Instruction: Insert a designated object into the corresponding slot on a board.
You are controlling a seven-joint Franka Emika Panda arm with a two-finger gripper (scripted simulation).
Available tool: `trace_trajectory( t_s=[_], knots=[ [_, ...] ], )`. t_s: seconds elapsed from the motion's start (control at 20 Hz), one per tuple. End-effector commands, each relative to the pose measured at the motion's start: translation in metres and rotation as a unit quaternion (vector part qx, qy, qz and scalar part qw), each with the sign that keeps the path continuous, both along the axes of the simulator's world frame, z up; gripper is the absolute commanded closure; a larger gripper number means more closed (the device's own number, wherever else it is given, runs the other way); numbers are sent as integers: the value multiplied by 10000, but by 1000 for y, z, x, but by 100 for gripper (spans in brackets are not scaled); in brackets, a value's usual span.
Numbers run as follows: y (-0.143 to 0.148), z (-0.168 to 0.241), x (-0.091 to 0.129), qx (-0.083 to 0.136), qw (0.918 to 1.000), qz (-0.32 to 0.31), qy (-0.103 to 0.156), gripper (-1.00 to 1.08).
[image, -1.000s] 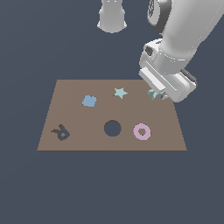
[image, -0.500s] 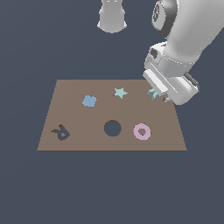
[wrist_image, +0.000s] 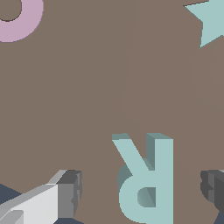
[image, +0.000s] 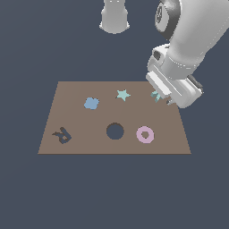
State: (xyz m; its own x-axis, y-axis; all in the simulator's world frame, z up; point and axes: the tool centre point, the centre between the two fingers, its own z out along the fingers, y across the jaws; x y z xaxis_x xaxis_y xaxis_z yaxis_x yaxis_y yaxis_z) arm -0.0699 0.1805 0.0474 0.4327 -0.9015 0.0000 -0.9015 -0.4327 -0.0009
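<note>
The board [image: 80, 127] lies flat on the dark worktop [image: 112, 192]. The arm [image: 188, 40] reaches down over the far corner of the board on the exterior view's right.

The tool [wrist_image: 141, 192] is wide open. In the wrist view its two fingers [wrist_image: 70, 192] stand one on each side of the R [wrist_image: 146, 179], and there is a clear gap between each finger and the piece. It holds nothing. The R lies flat on the board between the fingers. In the exterior view only a small pale teal part of the R [image: 156, 95] shows, just beside the arm's end, near the far edge of the board.

The slot [image: 62, 135] is near the front corner on the exterior view's left, well apart from the R. It is dark and nothing is in it.

Other pieces are on the board: a star [image: 123, 94] near the far edge, beside the R; a blue blob [image: 91, 103] more to the exterior view's left; a round hole [image: 115, 131] in the middle front; and a pink ring [image: 145, 134] just beside the hole on the exterior view's right. In the wrist view part of the star and part of the ring show at the edges.
</note>
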Motion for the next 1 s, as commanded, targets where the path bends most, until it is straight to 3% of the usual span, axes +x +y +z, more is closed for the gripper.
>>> trace_trajectory(
  t_s=[0.0, 0.3, 0.35, 0.95],
  knots=[
    [0, -6, 0, -2, 10000, 2, 4, -92],
    [-1, -17, -1, -1, 10000, 5, 4, -92],
    [-1, -17, -1, -1, 10000, 5, 4, 108],
    [-1, -17, 0, -1, 10000, 0, 3, 108]
  ],
)
